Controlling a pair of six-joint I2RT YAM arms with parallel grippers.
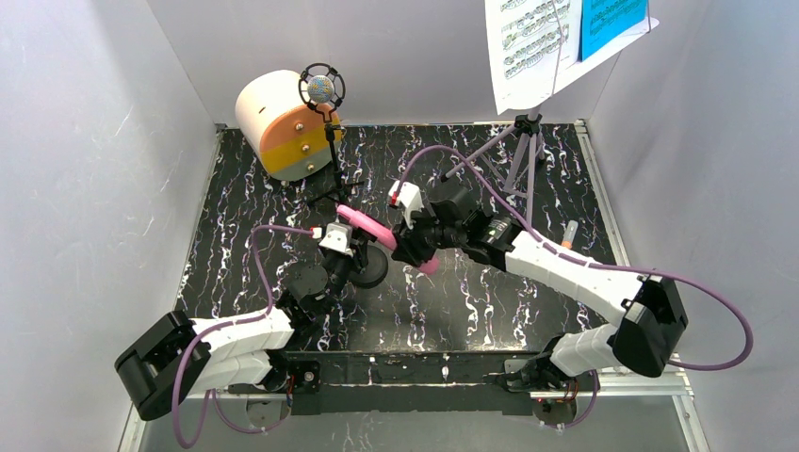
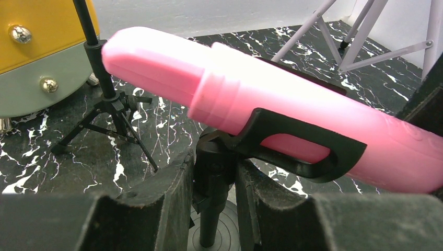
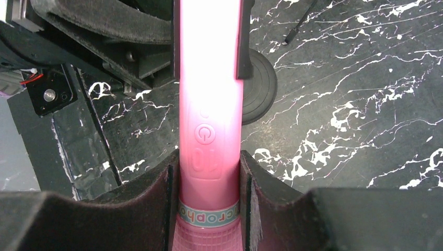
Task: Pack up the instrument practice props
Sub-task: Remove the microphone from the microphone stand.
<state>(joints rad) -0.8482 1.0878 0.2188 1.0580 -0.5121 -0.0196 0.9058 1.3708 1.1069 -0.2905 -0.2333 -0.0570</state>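
The pink toy microphone lies slanted in a black clip atop a short black stand with a round base. My right gripper is shut on the microphone's lower body, near its lettered band. My left gripper is shut on the stand's black post, just under the clip. At the back left, the purple silver-headed microphone stands upright on a thin black tripod. The lilac music rack at the back right carries a white page and a blue page.
A cream cylinder box with an orange and grey knobbed face stands at the back left, beside the tripod. The lilac tripod legs spread just behind the right arm. White walls enclose the black marbled table.
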